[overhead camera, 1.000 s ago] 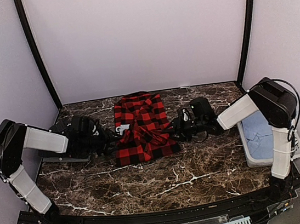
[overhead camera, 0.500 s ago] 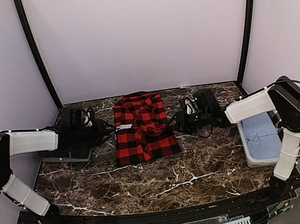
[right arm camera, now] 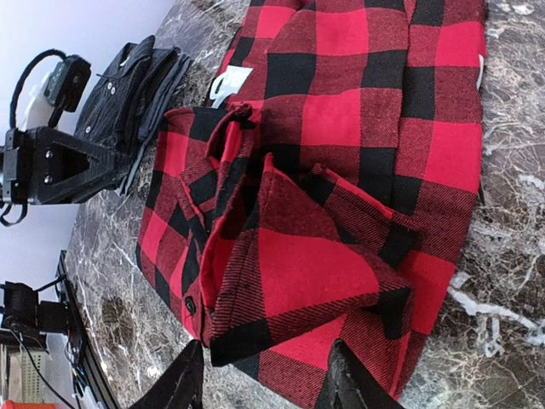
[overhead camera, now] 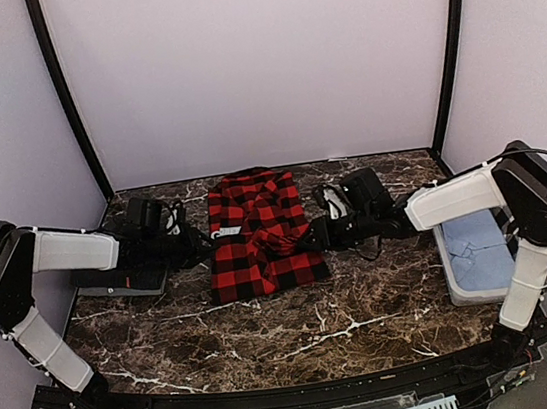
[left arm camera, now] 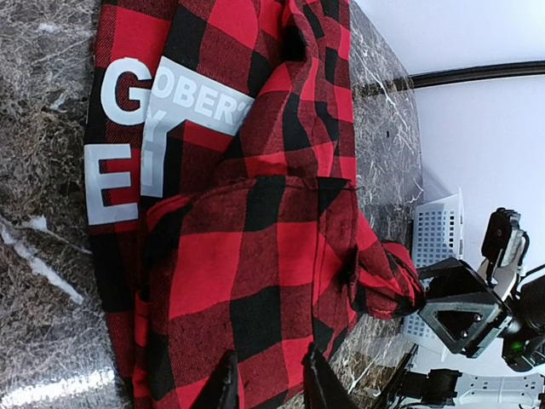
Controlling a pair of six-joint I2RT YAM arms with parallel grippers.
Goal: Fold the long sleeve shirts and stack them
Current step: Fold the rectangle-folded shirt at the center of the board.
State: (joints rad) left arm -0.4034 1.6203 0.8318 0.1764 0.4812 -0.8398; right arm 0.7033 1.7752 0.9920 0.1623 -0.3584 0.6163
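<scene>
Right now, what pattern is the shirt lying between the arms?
The shirt is red-and-black check, clearest from the right wrist.

1. The red-and-black checked shirt (left arm camera: 255, 239) lies folded on the marble table (left arm camera: 43, 111), with white block lettering (left arm camera: 128, 128) over the check.
2. The left gripper (left arm camera: 268, 388) hangs over the shirt's edge, fingertips a little apart.
3. The right gripper (left arm camera: 438, 298) sits by a bunched corner of the shirt. Whether it touches is unclear.
4. A white perforated tray (left arm camera: 436, 228) stands just behind.

The flannel shirt (overhead camera: 258, 237) is red-and-black buffalo check, with white block lettering (left arm camera: 128, 128) over the check. The 2nd shirt (right arm camera: 136, 85) looks dark charcoal; any pattern is too fine to tell. The counter (overhead camera: 320, 324) is dark brown marble, white-veined.
</scene>
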